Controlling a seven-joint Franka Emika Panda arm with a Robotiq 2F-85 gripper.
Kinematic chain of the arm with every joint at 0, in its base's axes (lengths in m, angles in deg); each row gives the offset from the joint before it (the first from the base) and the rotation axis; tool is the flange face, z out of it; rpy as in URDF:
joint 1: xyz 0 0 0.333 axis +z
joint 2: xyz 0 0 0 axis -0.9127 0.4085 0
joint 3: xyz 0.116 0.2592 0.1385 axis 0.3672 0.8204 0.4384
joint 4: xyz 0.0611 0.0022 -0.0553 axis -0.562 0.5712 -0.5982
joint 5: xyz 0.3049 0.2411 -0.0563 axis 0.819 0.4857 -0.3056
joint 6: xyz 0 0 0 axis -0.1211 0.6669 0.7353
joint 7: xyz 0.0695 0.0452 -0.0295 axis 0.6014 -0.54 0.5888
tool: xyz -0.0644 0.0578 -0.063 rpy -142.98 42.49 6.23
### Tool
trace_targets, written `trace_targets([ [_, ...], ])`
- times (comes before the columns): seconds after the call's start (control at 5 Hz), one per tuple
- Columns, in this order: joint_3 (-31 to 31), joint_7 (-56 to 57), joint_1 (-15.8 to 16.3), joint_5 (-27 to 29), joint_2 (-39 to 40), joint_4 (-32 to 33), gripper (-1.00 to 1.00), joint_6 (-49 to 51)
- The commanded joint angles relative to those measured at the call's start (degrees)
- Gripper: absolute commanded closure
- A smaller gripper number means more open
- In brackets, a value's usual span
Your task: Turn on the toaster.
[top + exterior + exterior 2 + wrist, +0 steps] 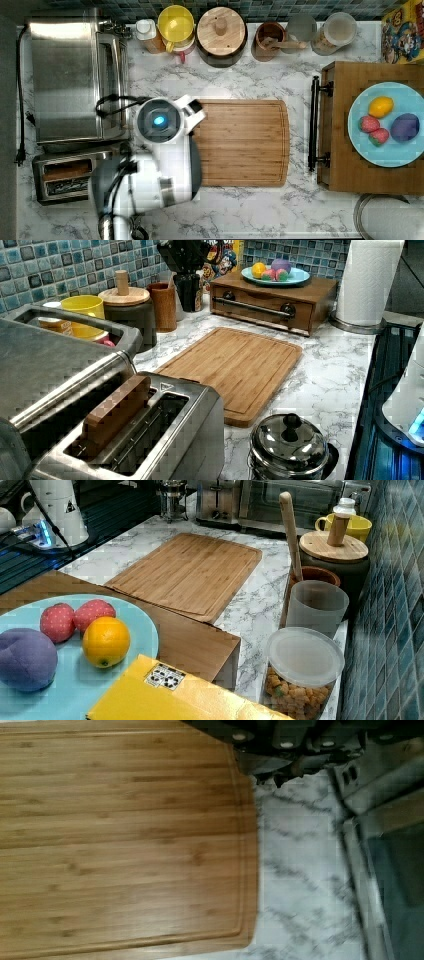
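Observation:
The toaster (64,177) is a small shiny steel box at the top view's lower left, just below the big toaster oven (75,80). In the left view the toaster (165,440) fills the foreground, with a brown slice (116,410) standing in its left slot. The right view shows the toaster (217,501) far off at the back. My arm's wrist (159,121) hovers over the cutting board's left edge, and its elbow covers the toaster's right end in the top view. In the wrist view, my gripper (282,767) hangs above the marble beside the board's corner.
A bamboo cutting board (240,142) lies mid-counter. A small steel kettle (289,445) stands right of the toaster in the left view. Jars, a yellow cup (176,24) and a wooden-lidded pot (221,34) line the back wall. A wooden box carries a plate (362,145) of toy fruit.

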Motion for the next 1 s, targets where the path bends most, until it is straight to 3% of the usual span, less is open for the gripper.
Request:
trace_targets([
  [0.2,3.45,7.73,5.06,3.15,2.15,0.93,1.00,0.44],
  [0.4,3.41,8.90,6.74,3.39,2.12,2.18,1.00,0.58],
  [0.8,4.85,17.19,7.84,13.30,-6.34,9.77,1.00,-5.69],
  [1.0,5.05,18.27,8.36,15.46,-5.74,8.89,1.00,-4.73],
])
